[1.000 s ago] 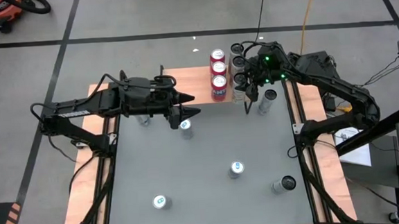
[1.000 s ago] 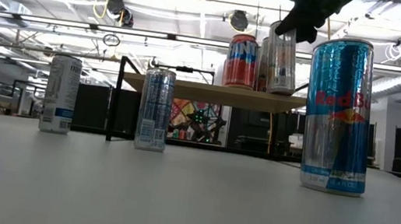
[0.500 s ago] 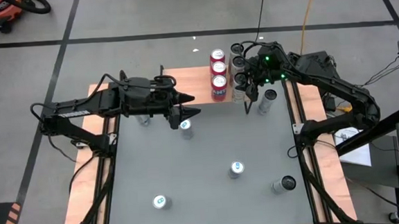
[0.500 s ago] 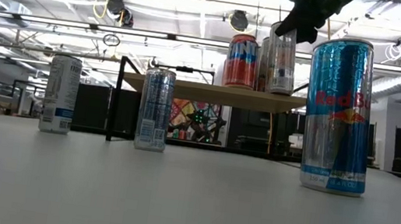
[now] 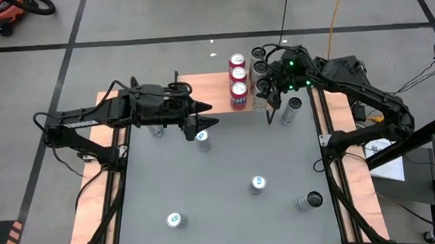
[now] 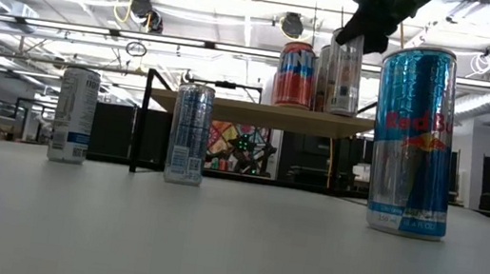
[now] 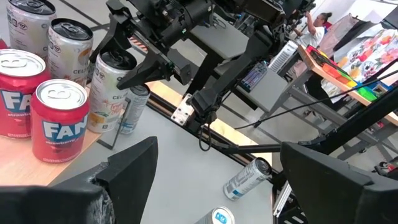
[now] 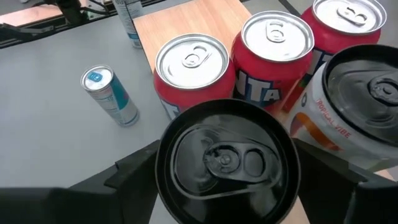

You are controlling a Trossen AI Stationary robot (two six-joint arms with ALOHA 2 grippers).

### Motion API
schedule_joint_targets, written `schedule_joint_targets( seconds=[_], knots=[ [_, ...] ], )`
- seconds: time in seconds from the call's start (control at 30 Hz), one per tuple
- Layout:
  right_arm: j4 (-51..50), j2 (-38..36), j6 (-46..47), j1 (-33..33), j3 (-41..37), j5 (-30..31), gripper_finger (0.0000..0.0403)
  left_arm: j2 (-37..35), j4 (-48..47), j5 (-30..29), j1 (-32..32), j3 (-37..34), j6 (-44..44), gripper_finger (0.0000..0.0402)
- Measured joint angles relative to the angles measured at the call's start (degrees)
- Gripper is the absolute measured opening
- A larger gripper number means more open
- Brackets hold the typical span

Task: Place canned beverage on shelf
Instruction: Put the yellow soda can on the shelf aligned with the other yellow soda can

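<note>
Right gripper (image 8: 227, 205) has its jaws part open around a black-topped can (image 8: 227, 158), upright, long axis vertical, sitting at the near right corner of the shelf (image 6: 258, 113). Three red cans (image 5: 237, 79) line up right beside it, more pale cans behind, so that corner's packed. Left gripper (image 5: 208, 116) hangs over the grey surface (image 5: 223, 212) with jaws wide, above a blue can (image 5: 202, 138).

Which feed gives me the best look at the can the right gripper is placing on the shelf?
The right wrist view: the black-topped can fills it, sitting between the right gripper fingers. The left wrist view shows its side on the shelf. The high view shows only a sliver, and the low view shows it upright beside the red cans.
</note>
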Motion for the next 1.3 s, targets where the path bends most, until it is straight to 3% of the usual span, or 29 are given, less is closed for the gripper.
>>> schedule_joint_targets(
  seconds=[0.6,0.97,1.13,1.3],
  knots=[
    [3.8,-3.0,4.1,0.0,0.0,-0.3,0.0298,0.0,0.0,1.0,0.0,0.0,0.0,0.0338],
    [4.6,-11.8,12.4,0.0,0.0,1.1,0.0298,0.0,0.0,1.0,0.0,0.0,0.2,0.0338],
    [-2.4,-15.2,15.9,1.1,0.1,-0.2,0.0284,0.0,-0.1,1.0,0.0,0.0,0.4,0.0338],
    [-12.9,-15.6,14.9,4.4,0.1,-0.5,0.0243,0.0,-0.1,1.0,0.0,0.0,0.4,0.0338]
  ],
)
